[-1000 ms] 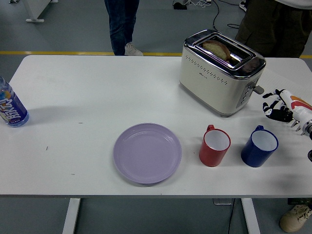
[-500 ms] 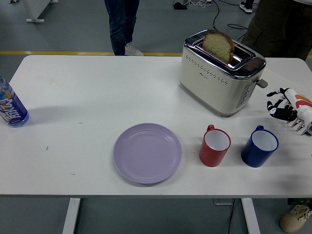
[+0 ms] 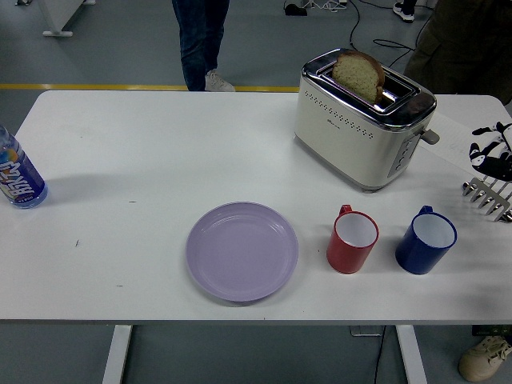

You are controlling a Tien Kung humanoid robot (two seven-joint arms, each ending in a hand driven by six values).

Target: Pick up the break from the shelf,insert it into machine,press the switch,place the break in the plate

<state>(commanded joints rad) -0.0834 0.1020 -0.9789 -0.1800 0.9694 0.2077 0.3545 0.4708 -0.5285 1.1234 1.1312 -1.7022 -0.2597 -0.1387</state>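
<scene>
- Now your bread (image 3: 359, 74) stands up out of the toaster (image 3: 362, 128) slot; a second ago it sat low inside, so the toaster has popped and the lever (image 3: 430, 137) on its right end is back up.
- That reads as insert and switch done; what remains is lifting the slice and setting it on the plate (image 3: 242, 250).
- Your right hand (image 3: 490, 154) has pulled away to the right edge of the table, farther from the lever than half a second ago. Only part of it shows, and you cannot tell whether the fingers are open or curled; it holds nothing visible.
- Your left hand is out of view.
- The plate sits bare at near centre, well apart from the toaster at far right. The red mug (image 3: 352, 239) and blue mug (image 3: 426, 239) stand to the right of the plate, in front of the toaster, so carry the slice clear of those.
- A bottle (image 3: 17, 172) rests at the far left edge, out of the way.
- Someone's legs (image 3: 200, 40) stand beyond the table; no hands reach in.
</scene>
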